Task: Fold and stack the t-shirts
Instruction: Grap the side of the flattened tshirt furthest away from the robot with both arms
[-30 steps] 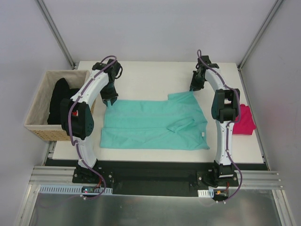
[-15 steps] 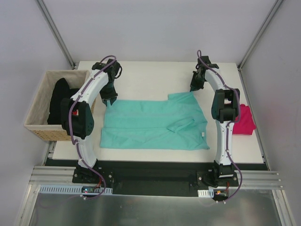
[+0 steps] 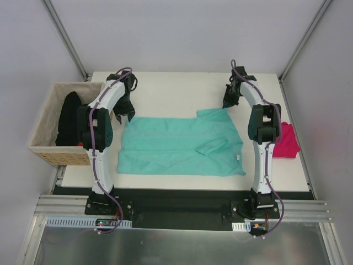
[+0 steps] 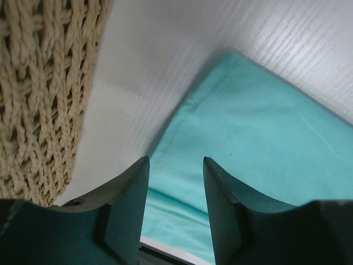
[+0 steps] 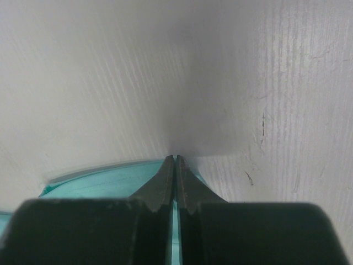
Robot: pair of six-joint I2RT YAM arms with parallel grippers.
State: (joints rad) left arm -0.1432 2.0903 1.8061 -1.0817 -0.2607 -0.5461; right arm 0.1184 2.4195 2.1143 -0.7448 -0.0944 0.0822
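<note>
White tabletop [image 3: 176, 88]. My right pincer [image 5: 174, 160] pinches the one-o'clock corner of the teal-mint cloth t-shirt [image 3: 176, 146]; my left pincer [image 4: 175, 165], spread over eleven o'clock, must clamp before folding.

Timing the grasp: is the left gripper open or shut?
Open: the fingers of the left gripper stand clearly apart, with the teal-mint cloth t-shirt visible between them, ungripped.

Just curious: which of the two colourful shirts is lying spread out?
The teal t-shirt, spread wide across the middle of the table; the pink t-shirt is a compact bundle at the right edge.
</note>
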